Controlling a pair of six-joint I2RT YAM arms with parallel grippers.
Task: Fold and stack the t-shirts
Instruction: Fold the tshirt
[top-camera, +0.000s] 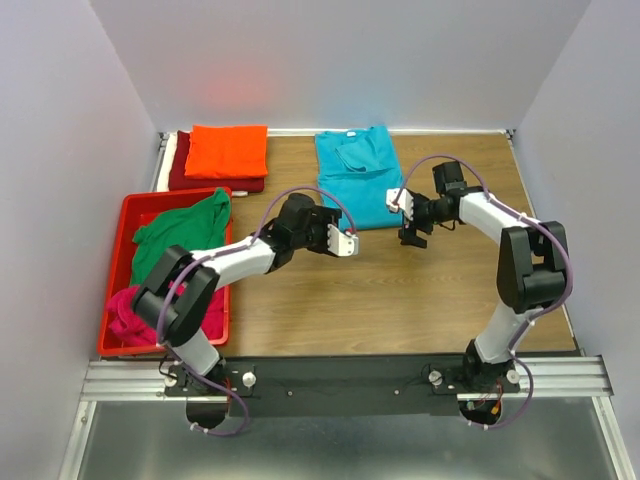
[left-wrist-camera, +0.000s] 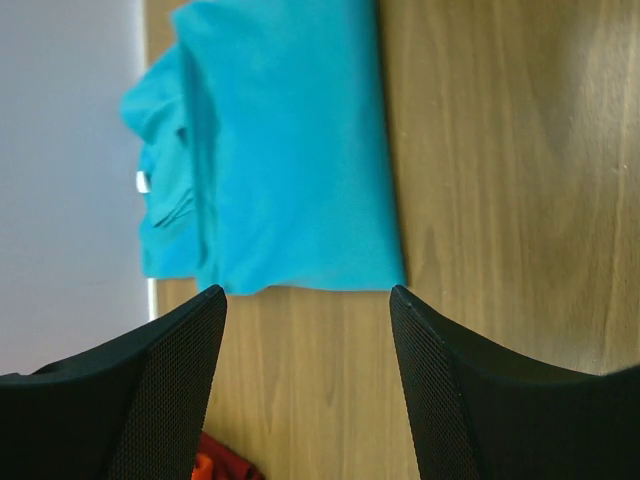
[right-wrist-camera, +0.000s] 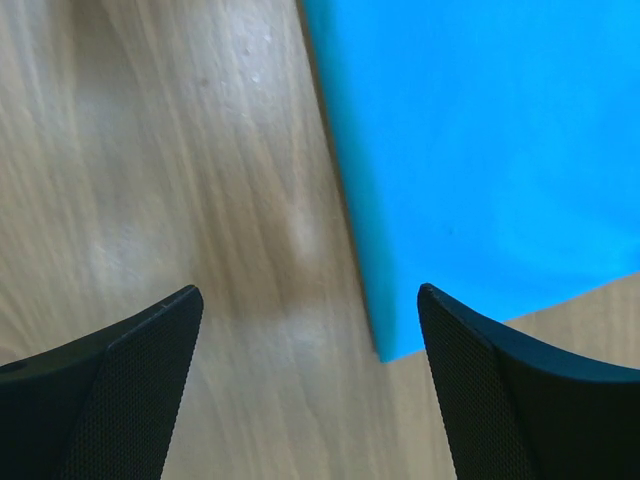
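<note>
1. Soft plain turquoise short-sleeved cotton t-shirt (top-camera: 355, 175) (left-wrist-camera: 290, 150) (right-wrist-camera: 480, 150): folded into a long rectangle, flat on the light-brown wooden tabletop (top-camera: 400, 300), far middle, collar end toward the back wall.
2. Sleeve and collar layers bunched on top at the far end; near edge straight, lying on bare wood.
3. Left gripper (top-camera: 343, 242) (left-wrist-camera: 308, 292): black fingers spread wide, nothing between them, nothing gripped; near the shirt's near-left corner, with the near edge just ahead of the fingertips in the left wrist view.
4. Right gripper (top-camera: 412, 237) (right-wrist-camera: 310, 292): fingers also wide apart, no hold on anything; at the shirt's near-right corner, which shows between the two fingers in the right wrist view, closer to the right one. Contact with the cloth: cannot tell.
5. Both arms reaching in toward the table's middle, one on each side of the shirt's near edge.
6. Folded orange t-shirt (top-camera: 228, 150) on top of a folded dark red t-shirt (top-camera: 215, 182), far left corner, well apart from the turquoise one; sliver of white cloth (top-camera: 172, 160) at the stack's left edge.
7. Red plastic crate (top-camera: 112, 290) at the left edge, near side of the stack, holding a crumpled green t-shirt (top-camera: 180, 235) and a crumpled magenta t-shirt (top-camera: 135, 310), neither folded.
</note>
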